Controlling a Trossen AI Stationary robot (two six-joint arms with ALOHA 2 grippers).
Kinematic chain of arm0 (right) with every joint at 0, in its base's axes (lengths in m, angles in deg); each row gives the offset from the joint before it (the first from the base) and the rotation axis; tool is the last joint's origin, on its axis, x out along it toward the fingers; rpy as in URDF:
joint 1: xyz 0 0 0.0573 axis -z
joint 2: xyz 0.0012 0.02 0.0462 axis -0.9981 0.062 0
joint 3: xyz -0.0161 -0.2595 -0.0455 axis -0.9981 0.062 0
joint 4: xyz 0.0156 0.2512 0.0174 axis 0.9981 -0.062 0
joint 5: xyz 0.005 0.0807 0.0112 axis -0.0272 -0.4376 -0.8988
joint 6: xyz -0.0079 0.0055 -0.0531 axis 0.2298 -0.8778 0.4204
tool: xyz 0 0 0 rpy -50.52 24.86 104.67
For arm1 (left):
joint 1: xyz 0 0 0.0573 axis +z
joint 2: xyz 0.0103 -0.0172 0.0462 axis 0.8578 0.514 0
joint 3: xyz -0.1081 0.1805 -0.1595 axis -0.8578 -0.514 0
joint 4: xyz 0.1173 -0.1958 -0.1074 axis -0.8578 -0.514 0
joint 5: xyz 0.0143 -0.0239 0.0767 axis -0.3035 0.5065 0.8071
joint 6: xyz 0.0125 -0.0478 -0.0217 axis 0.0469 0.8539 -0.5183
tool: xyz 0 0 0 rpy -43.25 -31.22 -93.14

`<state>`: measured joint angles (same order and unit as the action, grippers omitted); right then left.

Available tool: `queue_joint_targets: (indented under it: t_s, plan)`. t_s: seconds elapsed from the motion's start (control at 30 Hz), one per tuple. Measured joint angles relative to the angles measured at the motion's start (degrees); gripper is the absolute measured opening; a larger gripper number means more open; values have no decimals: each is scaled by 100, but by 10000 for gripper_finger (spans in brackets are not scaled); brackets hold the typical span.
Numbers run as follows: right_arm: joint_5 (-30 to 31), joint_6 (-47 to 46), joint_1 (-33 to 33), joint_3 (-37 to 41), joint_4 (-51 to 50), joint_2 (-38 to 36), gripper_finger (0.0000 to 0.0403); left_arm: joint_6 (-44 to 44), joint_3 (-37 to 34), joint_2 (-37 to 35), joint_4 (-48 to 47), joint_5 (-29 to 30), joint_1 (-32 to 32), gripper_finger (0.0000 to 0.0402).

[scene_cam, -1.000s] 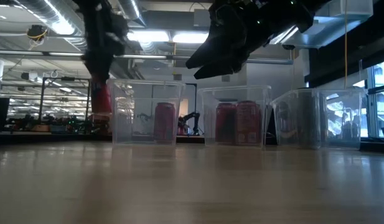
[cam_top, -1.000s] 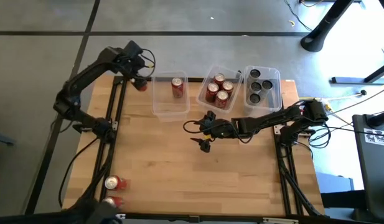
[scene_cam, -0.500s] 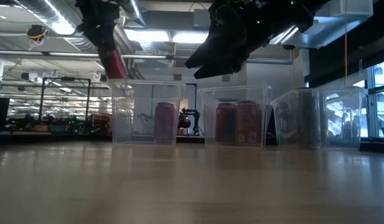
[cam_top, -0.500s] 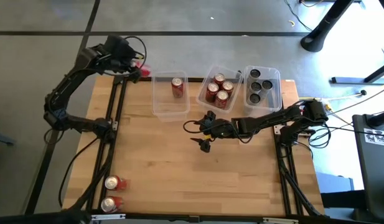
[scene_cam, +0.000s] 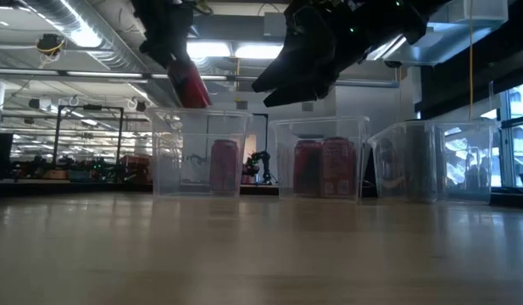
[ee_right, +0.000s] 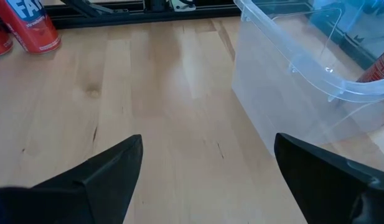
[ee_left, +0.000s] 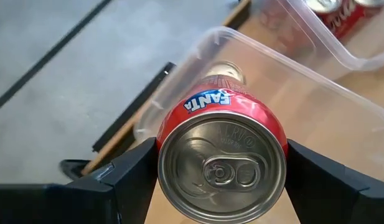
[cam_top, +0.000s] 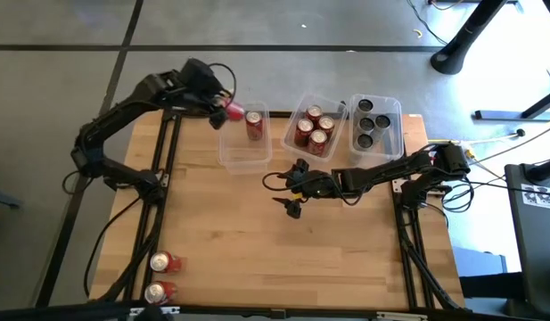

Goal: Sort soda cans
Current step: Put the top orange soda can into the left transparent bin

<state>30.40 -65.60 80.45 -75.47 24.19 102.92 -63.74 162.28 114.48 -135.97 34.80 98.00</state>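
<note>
- Gripping a red soda can (cam_top: pixel 232 111) between its two fingers, the left end effector (cam_top: pixel 219 109) is hanging over the far left corner of the left clear bin (cam_top: pixel 242 154), with the can tilted above the rim.
- From the wrist camera, the held can's silver top (ee_left: pixel 221 168) is facing the lens, and the fingers (ee_left: pixel 126 177) are pressing on both sides of it.
- Inside that left bin one red can (cam_top: pixel 254 124) is standing upright.
- The middle bin (cam_top: pixel 295 119) is holding four red cans (cam_top: pixel 315 129), and the right bin (cam_top: pixel 395 143) is holding silver-grey cans (cam_top: pixel 373 120) with black tops.
- The right end effector (cam_top: pixel 291 201) is hovering above the bare tabletop (cam_top: pixel 257 241) in front of the middle bin, fingers spread apart and gripping nothing.
- Two more red cans (cam_top: pixel 160 277) are sitting at the tabletop's near left corner.
</note>
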Motion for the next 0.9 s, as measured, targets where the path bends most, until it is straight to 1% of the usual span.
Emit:
queue_joint_targets:
  t_s: [0.2,0.67,0.9]
  plan:
    - [0,0,0,0,0,0,360,22,-2,460,2,47,-256,288]
    - [0,0,0,0,0,0,360,-47,-2,1564,-163,68,-238,288]
    - [0,-4,0,-7,11,202,360,-29,-4,2051,-246,134,-172,288]
